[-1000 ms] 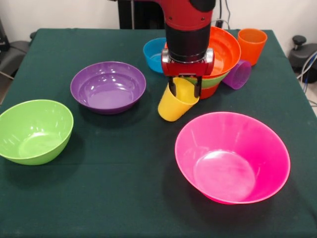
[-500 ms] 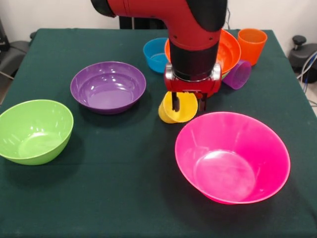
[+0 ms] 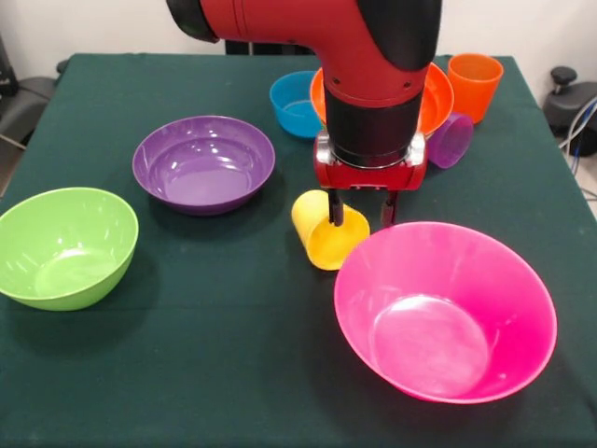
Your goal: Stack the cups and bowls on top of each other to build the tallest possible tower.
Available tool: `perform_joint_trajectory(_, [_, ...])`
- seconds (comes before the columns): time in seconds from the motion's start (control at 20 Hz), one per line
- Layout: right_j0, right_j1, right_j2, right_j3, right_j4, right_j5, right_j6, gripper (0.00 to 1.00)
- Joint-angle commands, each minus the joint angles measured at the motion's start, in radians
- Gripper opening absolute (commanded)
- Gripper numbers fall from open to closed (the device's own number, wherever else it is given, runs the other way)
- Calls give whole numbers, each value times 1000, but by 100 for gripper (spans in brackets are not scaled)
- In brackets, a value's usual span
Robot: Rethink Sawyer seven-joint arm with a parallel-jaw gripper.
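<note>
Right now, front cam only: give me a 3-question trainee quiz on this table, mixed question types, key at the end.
1. True or false: the yellow cup stands upright on the table.
2. Which bowl lies nearest the tool? A) green bowl B) purple bowl C) pink bowl
3. Fill in: the purple cup lies on its ____, beside the upright orange cup.

Key: 1. False, it is tipped over with one tool finger in its mouth. 2. C. 3. side.

Pink bowl and yellow cup crowd the pincer.
</note>
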Motion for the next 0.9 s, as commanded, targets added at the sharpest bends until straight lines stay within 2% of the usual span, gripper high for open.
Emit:
perform_joint_trajectory(0.05, [15,46,30,-87,13,78,128,100])
perform_joint_trajectory(0.4, [36,56,19,-110,30,94,145,100])
perform_joint_trajectory(0.7, [49,-22,10,-63,58,181,159,100])
perform_joint_trajectory(0.9, [63,-42,0,-63,73,229,166,100])
